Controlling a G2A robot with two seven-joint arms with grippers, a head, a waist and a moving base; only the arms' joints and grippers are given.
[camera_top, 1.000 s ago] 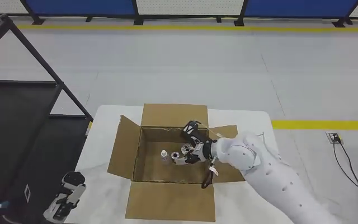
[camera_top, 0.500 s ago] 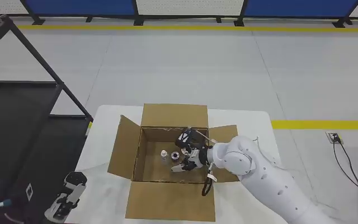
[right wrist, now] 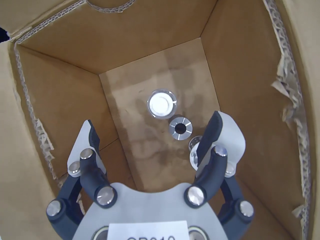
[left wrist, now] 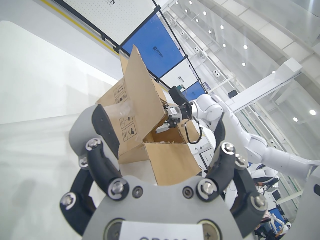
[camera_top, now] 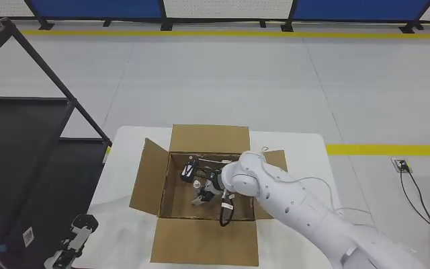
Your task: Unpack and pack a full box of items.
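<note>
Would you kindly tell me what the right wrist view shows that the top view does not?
The right wrist view adds the floor of the cardboard box close up: a slotted metal cylinder beside the white-capped bottle, and a third white item partly hidden behind a finger. The top view adds the white table, the box's flaps spread outward, and the left gripper just past the table's left edge. Both share the box, the bottle and the open right gripper inside it.

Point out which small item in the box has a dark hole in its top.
The slotted metal cylinder, middle of the row. The white-topped container has a closed top; the third piece is partly hidden.
</note>
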